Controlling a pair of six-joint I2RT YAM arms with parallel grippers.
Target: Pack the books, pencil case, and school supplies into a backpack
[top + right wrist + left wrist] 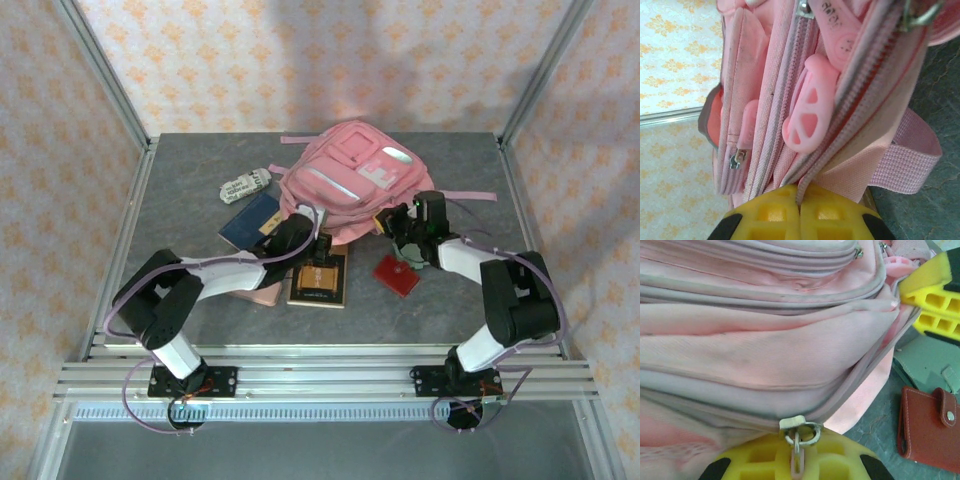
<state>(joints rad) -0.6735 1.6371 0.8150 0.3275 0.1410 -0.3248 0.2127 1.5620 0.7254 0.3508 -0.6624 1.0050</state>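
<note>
The pink backpack (350, 172) lies at the back middle of the table. My left gripper (313, 228) is at its near left edge, and its yellow fingers (765, 460) are shut on the metal zipper pull (800, 432). My right gripper (392, 222) is at the near right edge, shut on the backpack's zipper edge (812, 187). The navy book (250, 222) lies left of the backpack. The brown book (320, 277) lies in front of it. The red pad (396, 275) and the grey-green card (930, 365) sit by the right gripper. The pale patterned pencil case (245, 186) is at the back left.
A flat pink item (265, 295) lies under my left arm beside the brown book. A pink strap (470, 196) trails right from the backpack. Metal frame posts (105, 75) and patterned walls close in the table on three sides.
</note>
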